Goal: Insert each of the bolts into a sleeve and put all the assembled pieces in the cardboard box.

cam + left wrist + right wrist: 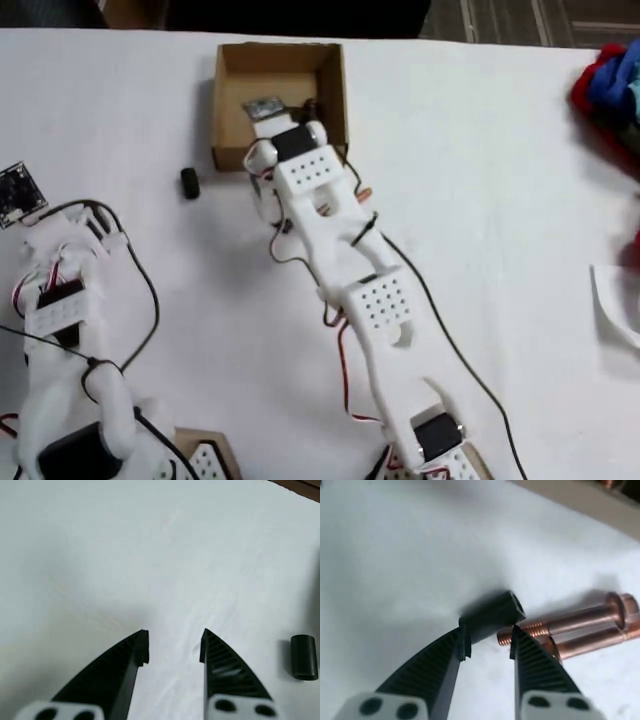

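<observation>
Sleeve (pixel 492 614) at right gripper's (pixel 488 638) tips (bolts (pixel 580 617) beside)

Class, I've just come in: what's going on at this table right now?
The right gripper sits at a black sleeve, beside two copper bolts and close to the cardboard box. The nearer bolt's threaded end is bare, not yet in the sleeve. The left gripper hovers with jaws open over the table, a second sleeve lying nearby.

Loose sleeves — two; loose bolts (pixel 570 621) — two; cardboard box (pixel 280 50) — one
</observation>
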You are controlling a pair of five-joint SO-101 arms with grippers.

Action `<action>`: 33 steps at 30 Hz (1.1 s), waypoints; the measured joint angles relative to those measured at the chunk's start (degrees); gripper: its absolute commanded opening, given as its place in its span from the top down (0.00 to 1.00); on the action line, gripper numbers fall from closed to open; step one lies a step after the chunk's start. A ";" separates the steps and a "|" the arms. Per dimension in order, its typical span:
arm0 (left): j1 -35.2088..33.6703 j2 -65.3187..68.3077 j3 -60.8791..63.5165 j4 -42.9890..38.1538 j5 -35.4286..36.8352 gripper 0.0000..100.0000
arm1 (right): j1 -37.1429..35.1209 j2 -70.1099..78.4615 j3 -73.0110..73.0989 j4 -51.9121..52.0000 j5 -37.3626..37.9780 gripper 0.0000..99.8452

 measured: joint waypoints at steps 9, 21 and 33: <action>0.00 0.00 0.00 0.00 0.00 0.81 | 0.18 2.02 0.18 -2.99 0.00 0.88; 0.00 0.00 0.00 0.00 0.00 0.81 | 0.18 2.37 0.26 -7.91 5.80 0.88; 0.00 0.00 0.00 0.00 0.00 0.81 | 1.05 2.37 0.18 -5.19 6.77 0.98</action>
